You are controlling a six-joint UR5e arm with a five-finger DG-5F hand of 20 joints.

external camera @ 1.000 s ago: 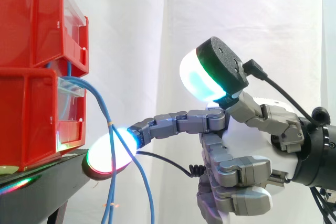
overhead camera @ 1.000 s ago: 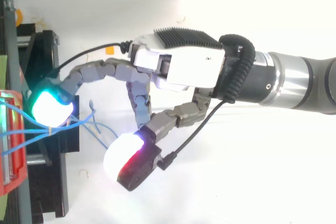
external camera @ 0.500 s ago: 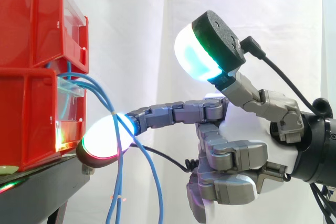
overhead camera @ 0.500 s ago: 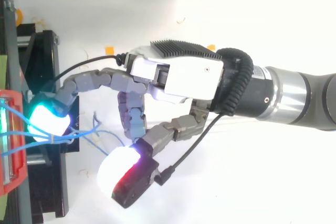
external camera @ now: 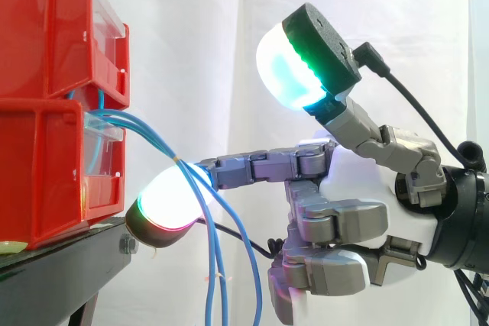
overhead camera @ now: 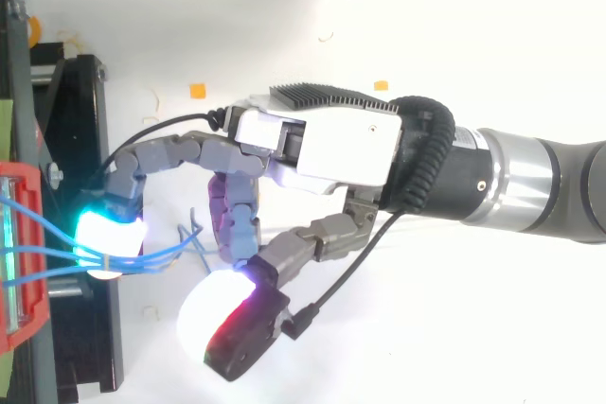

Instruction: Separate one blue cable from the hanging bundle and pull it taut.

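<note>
Presently, blue cables (external camera: 212, 257): likely light, limp; pinch one below tie (overhead camera: 106, 260).
Hand (external camera: 348, 188): partly open, fingertip (external camera: 172, 204) touching them, gripping nothing.

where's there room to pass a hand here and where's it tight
Open: the white surface on either side of the hand, seen from above. Tight: between the red bins and the hand, where blue cables hang past the black stand.
</note>
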